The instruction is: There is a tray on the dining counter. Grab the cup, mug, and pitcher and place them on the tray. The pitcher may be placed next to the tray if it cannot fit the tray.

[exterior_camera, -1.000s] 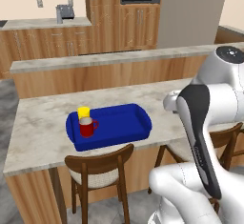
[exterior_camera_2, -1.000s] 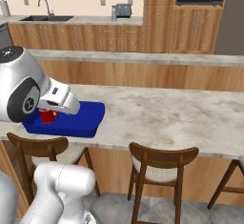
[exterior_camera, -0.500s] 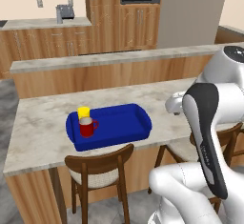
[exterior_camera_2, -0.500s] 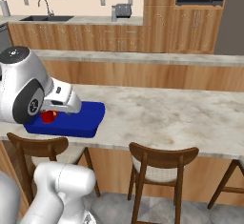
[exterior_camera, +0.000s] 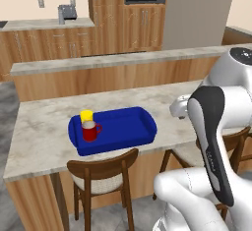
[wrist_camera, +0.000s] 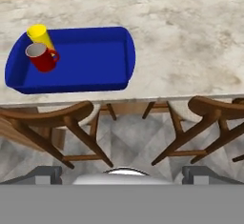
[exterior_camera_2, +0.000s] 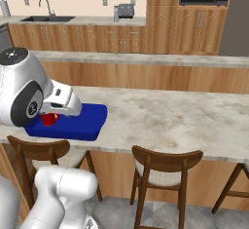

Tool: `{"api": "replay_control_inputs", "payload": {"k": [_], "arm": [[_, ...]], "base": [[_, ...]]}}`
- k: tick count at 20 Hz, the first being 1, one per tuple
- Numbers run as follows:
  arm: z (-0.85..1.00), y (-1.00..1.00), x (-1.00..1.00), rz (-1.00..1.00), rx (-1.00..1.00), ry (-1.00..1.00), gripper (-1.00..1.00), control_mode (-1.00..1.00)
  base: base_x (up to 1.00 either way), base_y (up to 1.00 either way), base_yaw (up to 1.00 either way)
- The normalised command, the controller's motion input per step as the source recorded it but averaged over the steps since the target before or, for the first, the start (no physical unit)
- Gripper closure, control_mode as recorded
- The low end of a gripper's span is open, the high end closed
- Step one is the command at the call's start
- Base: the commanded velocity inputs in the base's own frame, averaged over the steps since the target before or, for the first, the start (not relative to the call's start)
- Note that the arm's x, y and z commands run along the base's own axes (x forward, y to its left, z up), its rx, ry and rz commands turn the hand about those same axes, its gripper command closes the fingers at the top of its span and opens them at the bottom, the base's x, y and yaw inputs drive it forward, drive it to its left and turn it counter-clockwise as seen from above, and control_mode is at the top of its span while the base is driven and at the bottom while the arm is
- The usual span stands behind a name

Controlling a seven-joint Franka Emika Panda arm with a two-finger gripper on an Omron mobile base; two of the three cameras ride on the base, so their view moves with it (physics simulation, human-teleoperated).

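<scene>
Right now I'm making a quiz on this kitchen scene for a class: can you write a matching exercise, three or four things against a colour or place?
Things:
1. cup
2. mug
3. tray
4. wooden chair

Descriptions:
A. dark blue, lies on the dining counter
B. red, stands on the tray with its handle out to the side
C. stands on the floor below the counter edge
D. yellow, stands on the tray right by the mug

Pairs: 1-D, 2-B, 3-A, 4-C

The long beige marble counter [exterior_camera: 44, 127] carries a dark blue tray [exterior_camera: 125, 127] near its left end, close to the near edge, beside bare marble at right.
</scene>
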Motion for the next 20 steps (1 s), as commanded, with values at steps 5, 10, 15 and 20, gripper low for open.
{"api": "replay_control_inputs", "payload": {"k": [5,10,15,20], "arm": [[0.00,0.00,0.00,0.00,0.00,0.00,-1.00,1.00],[0.00,0.00,0.00,0.00,0.00,0.00,-1.00,1.00],[0.00,0.00,0.00,0.00,0.00,0.00,-1.00,1.00],[0.00,0.00,0.00,0.00,0.00,0.00,-1.00,1.00]], "base": [[-0.40,0.79,0.00],[-0.40,1.00,0.00],[-0.51,1.00,0.00],[-0.50,1.00,0.00]]}}
